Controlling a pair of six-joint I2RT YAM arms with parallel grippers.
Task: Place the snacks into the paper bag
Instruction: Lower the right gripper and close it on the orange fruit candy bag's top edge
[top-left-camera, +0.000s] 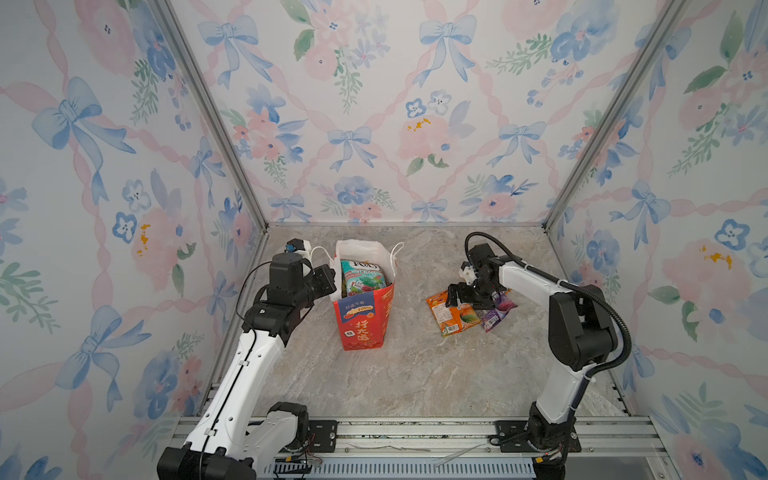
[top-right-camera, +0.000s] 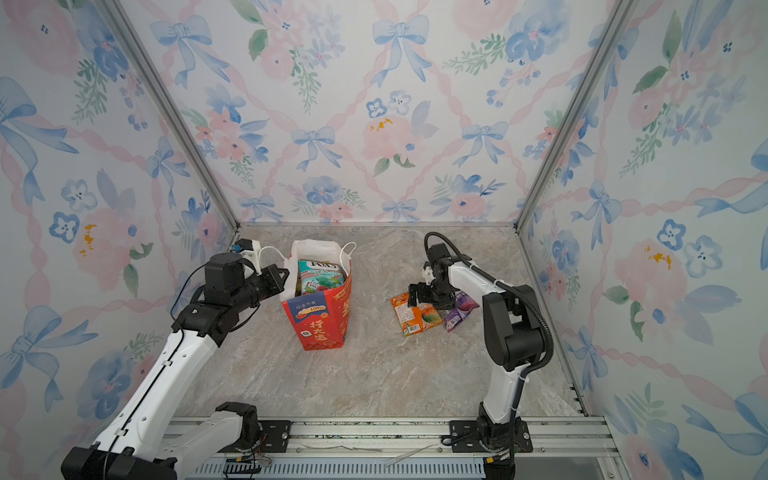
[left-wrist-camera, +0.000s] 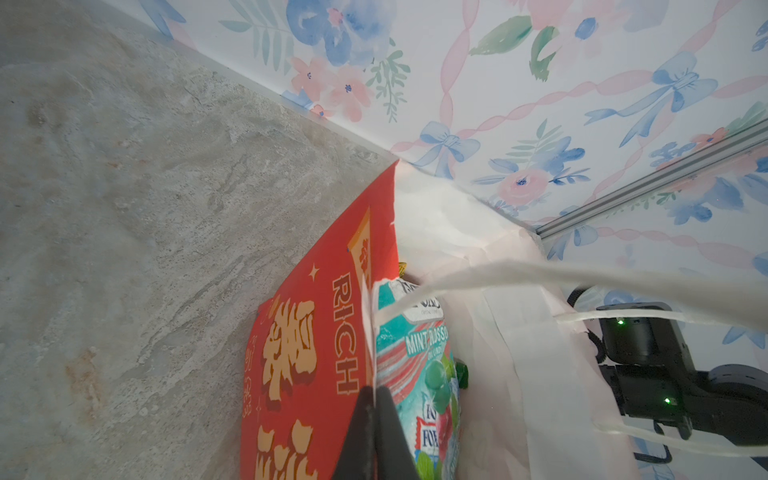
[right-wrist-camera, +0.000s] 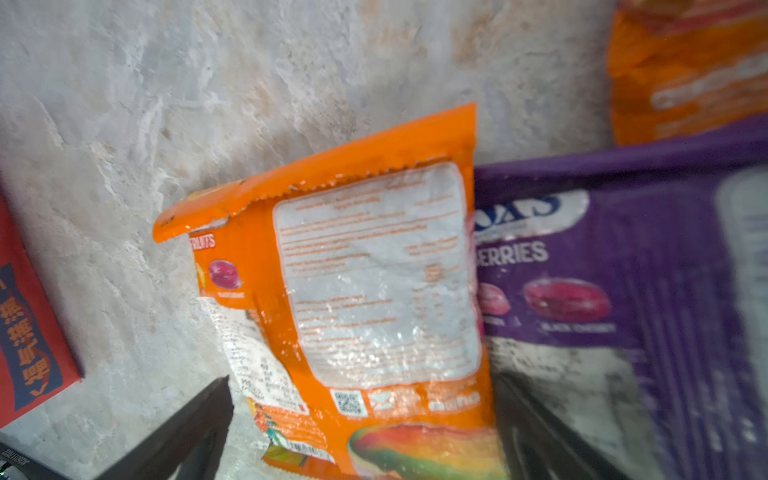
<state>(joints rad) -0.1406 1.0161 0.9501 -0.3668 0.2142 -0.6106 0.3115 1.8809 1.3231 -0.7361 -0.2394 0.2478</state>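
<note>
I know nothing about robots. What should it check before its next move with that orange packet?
1. Paper bag upright, mouth open: ok.
2. Left hand pinching the bag's rim: ok.
3. Right hand open, jaws either side of the orange packet: ok.
4. Orange packet clear of the purple packet: not ok, they touch.
5. Room in the bag beside the teal packet: cannot tell.

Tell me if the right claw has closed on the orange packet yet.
No, the right claw has its jaws wide apart, one on each side of the orange packet.
</note>
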